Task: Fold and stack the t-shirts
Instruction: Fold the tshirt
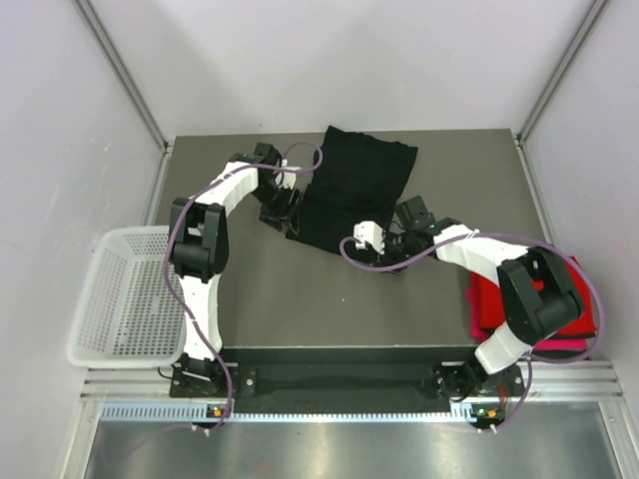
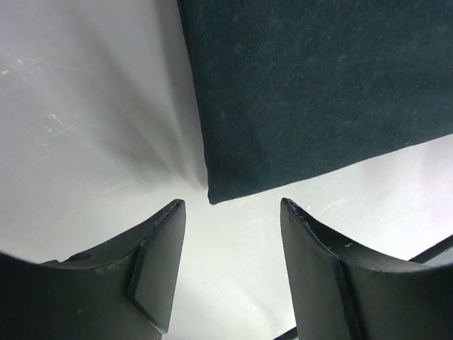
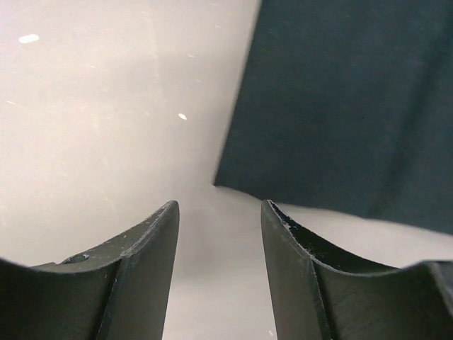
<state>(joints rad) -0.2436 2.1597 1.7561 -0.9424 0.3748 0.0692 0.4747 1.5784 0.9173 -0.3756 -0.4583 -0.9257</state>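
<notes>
Dark grey table (image 1: 329, 299) sits between pale walls, with both arms reaching over it from their bases at 6 o'clock. On the left wrist view, the left gripper (image 2: 232, 212) has its jaws parted by a moderate gap and nothing sits between them; its dark fingers (image 2: 159, 262) frame only bare, glossy surface. At 12 o'clock from that gap, just beyond the fingertips, lies a corner of the black t-shirt (image 2: 318, 92), flat on the table and spreading away toward 1 o'clock. The right gripper (image 3: 219, 209) is likewise spread apart and holds nothing, and another corner of the black t-shirt (image 3: 354, 106) lies just ahead of its gap at 12 o'clock, with the cloth running off toward 2 o'clock. Whether either set of fingertips touches the cloth cannot be told. From above, the left gripper (image 1: 282, 215) is at the 8 o'clock corner of the black t-shirt (image 1: 354, 185) and the right gripper (image 1: 364, 239) is at its 5 o'clock corner, the shirt itself lying folded toward 12 o'clock on the table. Farther out, a folded red t-shirt (image 1: 489, 299) rests at 4 o'clock on the table beneath the right arm, with a magenta t-shirt (image 1: 564, 344) showing under its near edge. A white mesh basket (image 1: 125, 294) hangs off the table's edge at 9 o'clock.
</notes>
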